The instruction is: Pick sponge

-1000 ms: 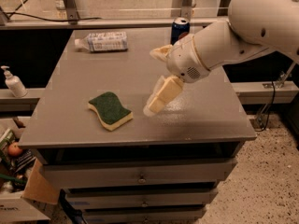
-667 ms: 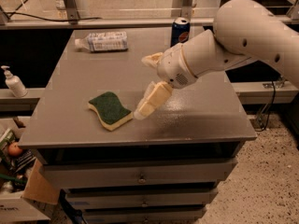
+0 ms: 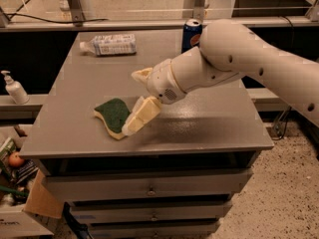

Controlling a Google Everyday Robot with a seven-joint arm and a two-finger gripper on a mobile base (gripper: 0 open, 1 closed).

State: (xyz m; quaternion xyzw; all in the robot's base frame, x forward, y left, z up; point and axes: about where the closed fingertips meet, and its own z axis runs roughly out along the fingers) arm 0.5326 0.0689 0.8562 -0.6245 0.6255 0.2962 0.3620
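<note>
The sponge (image 3: 111, 114) lies flat on the grey table (image 3: 209, 118) near its front left, dark green top up with a pale yellow layer showing at its edge. My gripper (image 3: 131, 102) hangs from the white arm just right of the sponge and is open. Its lower foam-padded finger (image 3: 140, 116) overlaps the sponge's right edge and reaches down to the table. Its upper finger (image 3: 142, 74) stands clear behind the sponge. The sponge is not lifted.
A plastic bottle (image 3: 108, 44) lies on its side at the back left of the table. A blue soda can (image 3: 191, 34) stands at the back, behind my arm. A soap dispenser (image 3: 14, 87) stands on a ledge to the left. Drawers (image 3: 149, 190) sit below the tabletop.
My arm has moved left and down towards the sponge. The gripper has gone from beside the sponge to over its right edge. The sponge has not moved.
</note>
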